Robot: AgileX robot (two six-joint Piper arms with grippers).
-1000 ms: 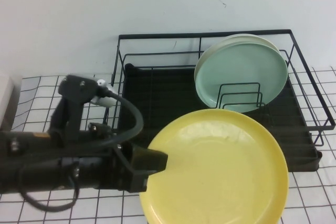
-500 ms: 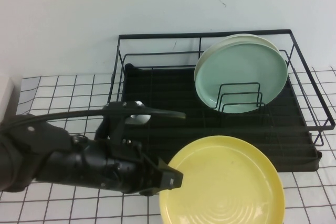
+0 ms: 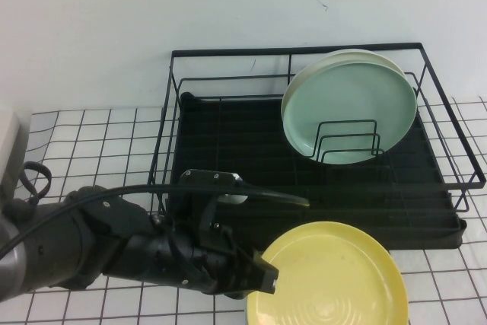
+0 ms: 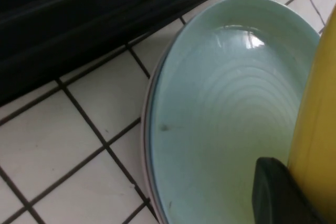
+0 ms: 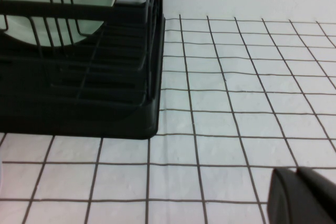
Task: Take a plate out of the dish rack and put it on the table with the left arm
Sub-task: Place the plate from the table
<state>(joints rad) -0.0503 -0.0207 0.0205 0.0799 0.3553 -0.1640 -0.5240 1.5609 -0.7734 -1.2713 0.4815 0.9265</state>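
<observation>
Table: wrist view reveals pale plate underneath.

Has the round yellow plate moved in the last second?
Yes. The round yellow plate, clamped in the left gripper, has sunk lower, away from the black wire dish rack.

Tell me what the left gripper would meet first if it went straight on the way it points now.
The left gripper already holds the yellow plate by its rim. Going straight on, it would probably press that plate onto the pale plate lying beneath it on the table.
</observation>
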